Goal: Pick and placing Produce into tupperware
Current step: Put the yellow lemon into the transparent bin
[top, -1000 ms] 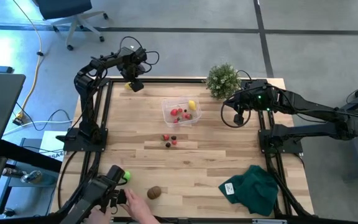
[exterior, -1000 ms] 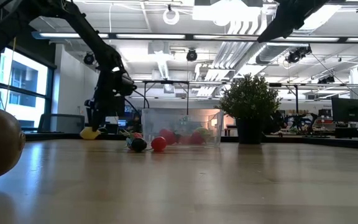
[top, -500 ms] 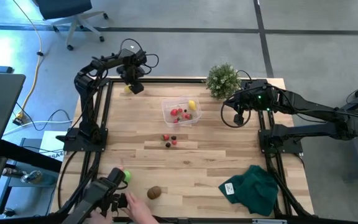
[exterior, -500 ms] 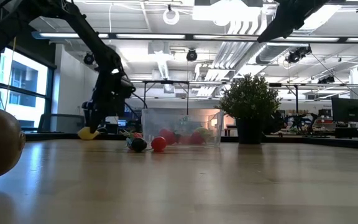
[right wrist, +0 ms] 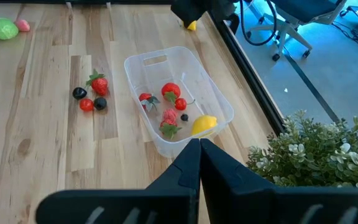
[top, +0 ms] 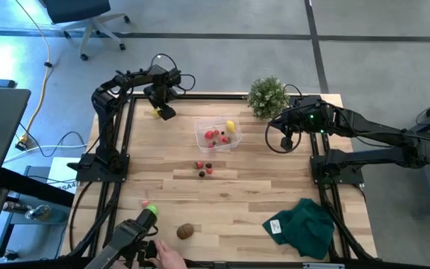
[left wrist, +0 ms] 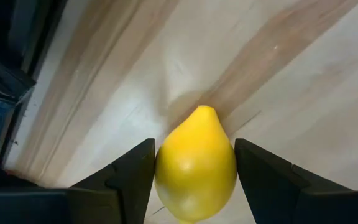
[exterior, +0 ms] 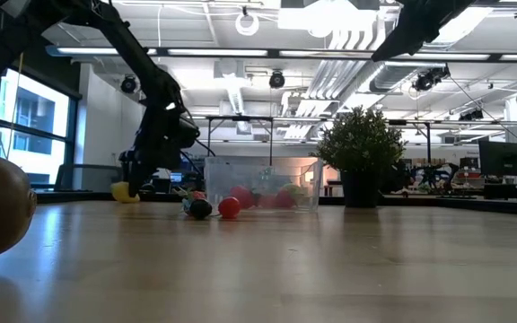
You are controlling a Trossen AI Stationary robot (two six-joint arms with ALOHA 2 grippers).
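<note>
- Left gripper (top: 160, 112) is reaching over the far-left part of the table (top: 260, 194), arm bending in from the left edge; its jaws are clamping a lemon (left wrist: 196, 163) from both sides.
- The held lemon is sitting just above the boards, left of the tub (top: 217, 134) and apart from it.
- Right gripper (top: 284, 140) is hanging to the right of the tub, beside the plant (top: 267, 95), arm stretching in from the right; jaws are pressing together with nothing between them.
- The tub is holding red berries (right wrist: 171, 91) and a second lemon (right wrist: 204, 124).
- Loose berries (top: 204, 167) are lying nearer than the tub.
- A green ball (top: 150, 213) and a kiwi (top: 186, 231) are lying at the near edge, by a person's hand (top: 169, 258).
</note>
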